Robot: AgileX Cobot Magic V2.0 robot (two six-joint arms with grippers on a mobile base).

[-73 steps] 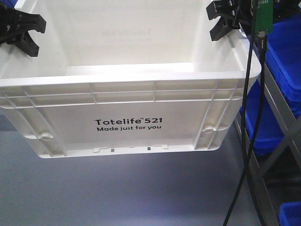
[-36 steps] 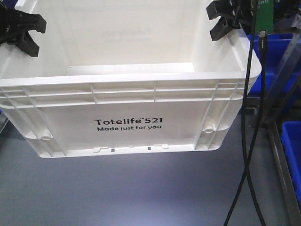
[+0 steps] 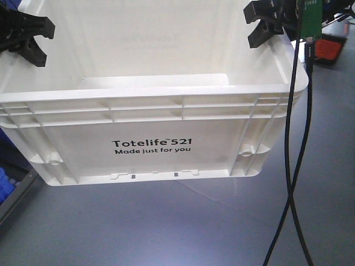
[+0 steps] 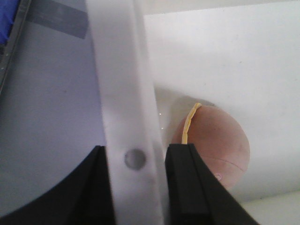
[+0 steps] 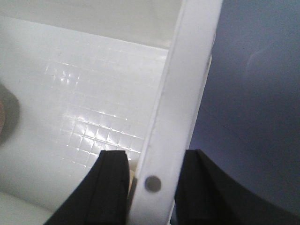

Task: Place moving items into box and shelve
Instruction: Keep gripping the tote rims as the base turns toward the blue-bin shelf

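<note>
- The box (image 3: 150,124), a large white plastic crate with a ribbed rim, fills most of the front view. It is open at the top, and its near side bears the black print "Totelife 521 Made just for you". It hangs level between the two grippers, one on each short side.
- A grey surface (image 3: 183,227) spreads below and around the box. Whether the base of the box touches it cannot be told.
- The left gripper (image 4: 138,159) sits on the left rim of the box. Its black jaws are clenched on the rim strip, one outside the wall and one inside.
- The right gripper (image 5: 152,183) takes the right rim the same way. Its jaws are clamped across the white strip, the inner one over the box's grid-patterned floor and the outer one over the grey surface.
- Two black cables (image 3: 291,166) hang down past the right end of the box and cross near the bottom of the front view.
- A reddish-brown ball (image 4: 215,150) with a yellow seam lies on the floor inside the box. It sits near the left wall, just beside the inner jaw.
- A grey rail (image 3: 16,191) runs along the lower left edge, with a blue item (image 3: 4,185) beside it.
- A green circuit board (image 3: 309,16) stands by the right gripper.
- A red object (image 3: 327,49) lies beyond the right end of the box, too small to identify.
</note>
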